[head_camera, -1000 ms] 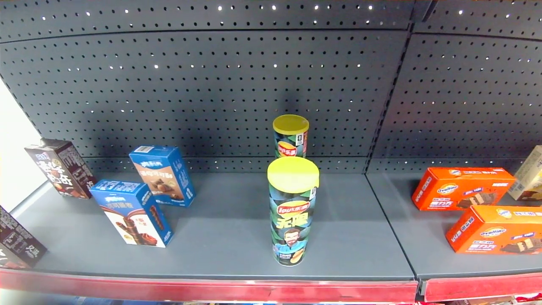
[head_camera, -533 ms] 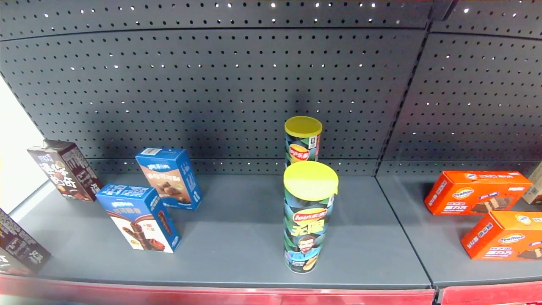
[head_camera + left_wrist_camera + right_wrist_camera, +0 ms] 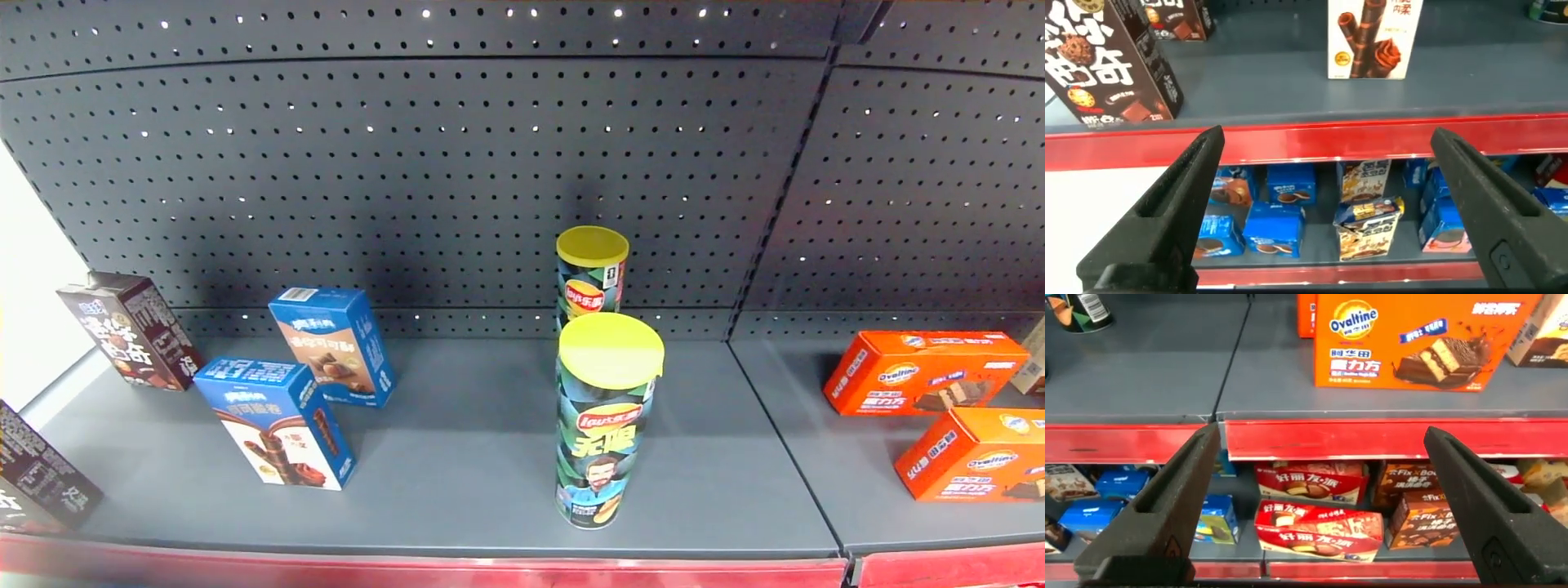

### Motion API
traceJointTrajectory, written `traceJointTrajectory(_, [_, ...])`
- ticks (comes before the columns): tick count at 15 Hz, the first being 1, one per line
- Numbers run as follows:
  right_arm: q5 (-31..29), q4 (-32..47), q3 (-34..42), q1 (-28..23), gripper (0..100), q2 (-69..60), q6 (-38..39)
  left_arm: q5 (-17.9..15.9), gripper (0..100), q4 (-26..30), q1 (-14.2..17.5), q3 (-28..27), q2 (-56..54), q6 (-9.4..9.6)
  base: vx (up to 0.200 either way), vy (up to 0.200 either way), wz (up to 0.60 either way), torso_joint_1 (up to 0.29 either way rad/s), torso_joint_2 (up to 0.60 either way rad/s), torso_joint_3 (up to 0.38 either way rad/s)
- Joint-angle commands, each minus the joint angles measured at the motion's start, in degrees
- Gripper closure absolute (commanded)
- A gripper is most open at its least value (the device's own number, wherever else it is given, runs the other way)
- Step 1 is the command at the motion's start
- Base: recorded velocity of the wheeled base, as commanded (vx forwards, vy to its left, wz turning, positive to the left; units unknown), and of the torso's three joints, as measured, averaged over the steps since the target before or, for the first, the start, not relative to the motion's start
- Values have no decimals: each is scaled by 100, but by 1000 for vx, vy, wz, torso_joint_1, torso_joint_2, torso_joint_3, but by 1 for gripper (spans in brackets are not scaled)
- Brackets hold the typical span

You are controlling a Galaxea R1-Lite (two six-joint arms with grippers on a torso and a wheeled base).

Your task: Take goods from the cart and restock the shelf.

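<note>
Head view: front can (image 3: 608,425) and rear can (image 3: 592,273) stocked on shelf (image 3: 457,457), beyond your left gripper (image 3: 1327,139) and right gripper (image 3: 1321,434), both released, empty. Judged: more stock to fetch.

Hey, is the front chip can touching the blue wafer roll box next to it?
Apart. The head view shows bare grey shelf between the front chip can and the blue wafer roll box.

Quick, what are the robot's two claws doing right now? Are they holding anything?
Left gripper: open, holding nothing.
Right gripper: open, holding nothing.
</note>
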Motion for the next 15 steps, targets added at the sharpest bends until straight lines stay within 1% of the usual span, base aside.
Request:
traceJointTrajectory(1, [-4, 4, 0, 1, 0, 7, 2, -11, 0, 6, 3, 0, 9, 42, -200, 0, 0, 7, 2, 2])
traceJointTrajectory(3, [-4, 4, 0, 1, 0, 7, 2, -20, 0, 6, 3, 0, 9, 42, 0, 0, 0, 0, 0, 0])
traceJointTrajectory(6, [-4, 4, 0, 1, 0, 7, 2, -2, 0, -2, 3, 0, 9, -20, 0, 0, 0, 0, 0, 0])
traceJointTrajectory(15, [-4, 4, 0, 1, 0, 7, 2, 7, 0, -2, 3, 0, 9, -20, 0, 0, 0, 0, 0, 0])
